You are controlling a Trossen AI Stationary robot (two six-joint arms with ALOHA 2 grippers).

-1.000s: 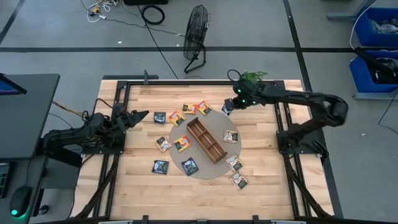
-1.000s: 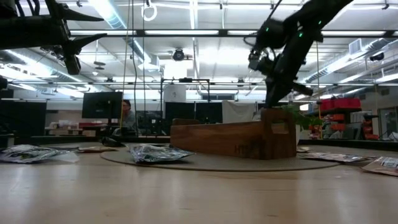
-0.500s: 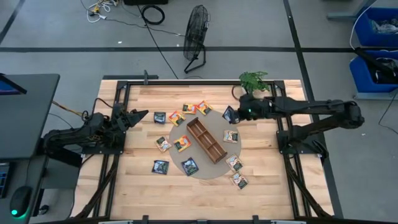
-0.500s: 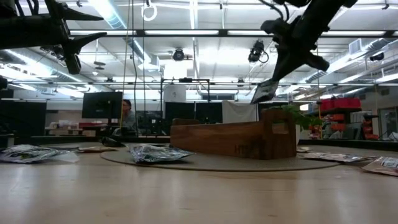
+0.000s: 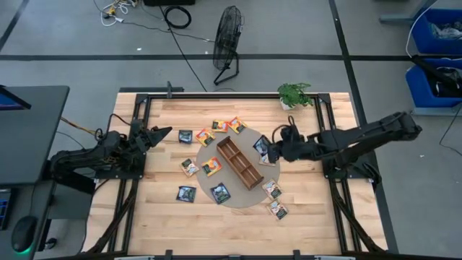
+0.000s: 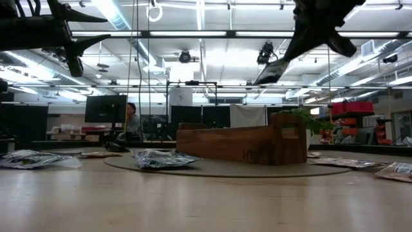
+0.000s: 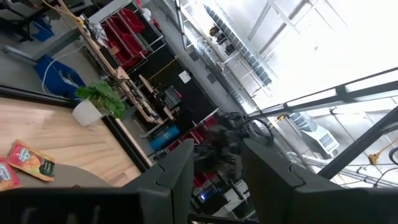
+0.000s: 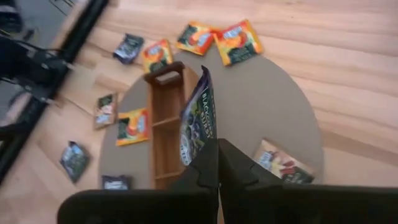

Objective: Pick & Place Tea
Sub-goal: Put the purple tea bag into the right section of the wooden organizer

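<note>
Right gripper [image 5: 271, 149] was clenched on a dark tea sachet [image 8: 198, 121] above the mat, right of the wooden tray [image 5: 240, 162]; left gripper [image 5: 163, 134] hung partly spread, empty, over the tabletop [image 5: 159, 209] edge.

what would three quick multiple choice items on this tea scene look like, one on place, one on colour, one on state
1. Where is the wooden tray?
A. on the round mat
B. on bare table
C. on the floor

2. What colour is the sachet held by the right hand?
A. orange
B. dark blue-black
C. beige

3. How is the left hand?
A. gripping a sachet
B. inside the tray
C. open and empty at the table's left edge

Answers: 1 A, the mat shows all around the tray. 2 B, the right wrist view shows it dark. 3 C, nothing between its fingers.
</note>
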